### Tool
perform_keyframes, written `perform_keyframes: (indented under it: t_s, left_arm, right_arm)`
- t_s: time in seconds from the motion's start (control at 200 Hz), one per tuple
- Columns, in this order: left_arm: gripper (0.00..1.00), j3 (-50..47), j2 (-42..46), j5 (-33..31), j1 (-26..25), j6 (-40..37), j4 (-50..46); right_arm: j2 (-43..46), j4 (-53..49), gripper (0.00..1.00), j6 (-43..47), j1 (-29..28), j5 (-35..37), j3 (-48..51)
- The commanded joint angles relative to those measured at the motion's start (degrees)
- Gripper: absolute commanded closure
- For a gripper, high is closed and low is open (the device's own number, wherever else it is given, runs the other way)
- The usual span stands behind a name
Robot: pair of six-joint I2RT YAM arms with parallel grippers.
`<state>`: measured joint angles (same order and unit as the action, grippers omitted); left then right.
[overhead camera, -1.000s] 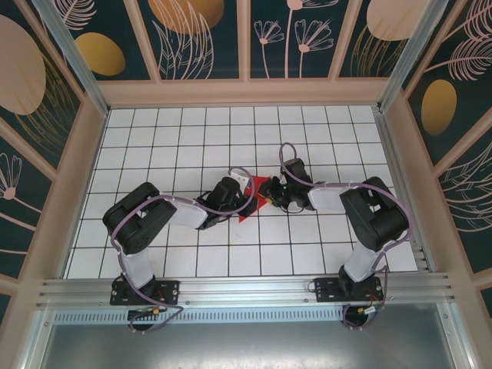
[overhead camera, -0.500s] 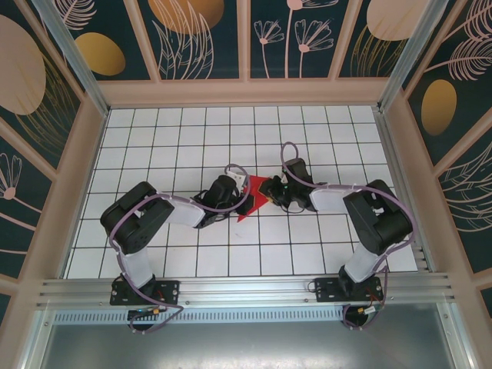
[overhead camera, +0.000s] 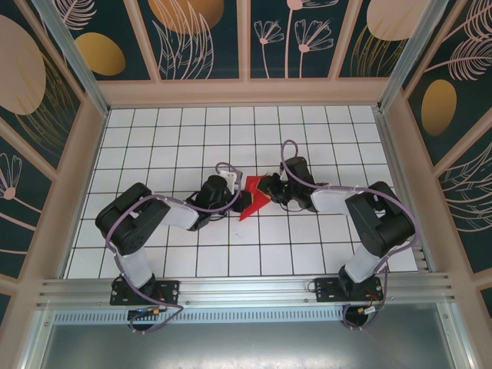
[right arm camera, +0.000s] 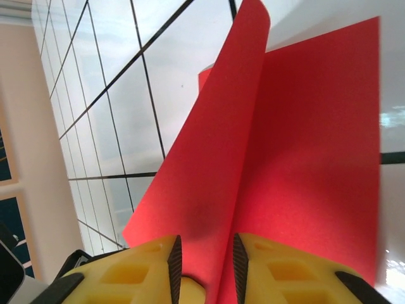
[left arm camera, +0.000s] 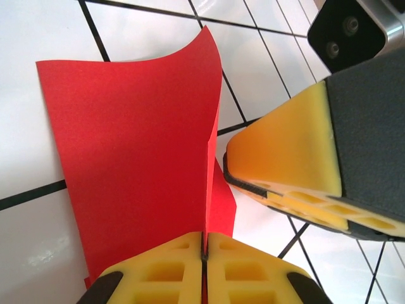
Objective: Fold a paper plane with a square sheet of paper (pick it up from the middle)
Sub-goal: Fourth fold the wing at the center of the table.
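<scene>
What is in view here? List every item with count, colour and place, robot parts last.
red paper: one, bright red, creased, between the two grippers at mid-table.
table: one, white tiles with dark grid lines, under the arms.
wall panels: several, dark teal with peach floral patterns, around the table.
rail: one, silver, along the near edge.
left arm: one, black and white, near left.
right arm: one, black and white, near right.
left gripper: one, yellow pads, shut on the red paper.
right gripper: one, yellow pads, jaws apart around the paper's fold.
</scene>
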<state>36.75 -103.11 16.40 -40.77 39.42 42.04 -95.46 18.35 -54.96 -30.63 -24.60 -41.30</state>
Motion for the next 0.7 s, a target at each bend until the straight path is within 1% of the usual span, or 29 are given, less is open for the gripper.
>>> perform_keyframes:
  t_s: [0.0, 0.33, 0.695]
  left_arm:
    - [0.9, -0.6, -0.7, 1.0, 0.6, 3.5, 3.2]
    - [0.88, -0.2, -3.3, 2.8, 1.2, 7.6, 3.3]
    - [0.86, 0.0, -4.4, 4.5, 2.0, 9.7, 3.6]
  right_arm:
    - [-1.5, 3.4, 0.65, 2.1, -0.4, -2.2, 0.2]
    - [-5.1, 2.5, 0.54, 4.4, -0.4, -3.5, -1.9]
    - [-7.5, 1.4, 0.54, 5.4, -0.4, -3.5, -3.8]
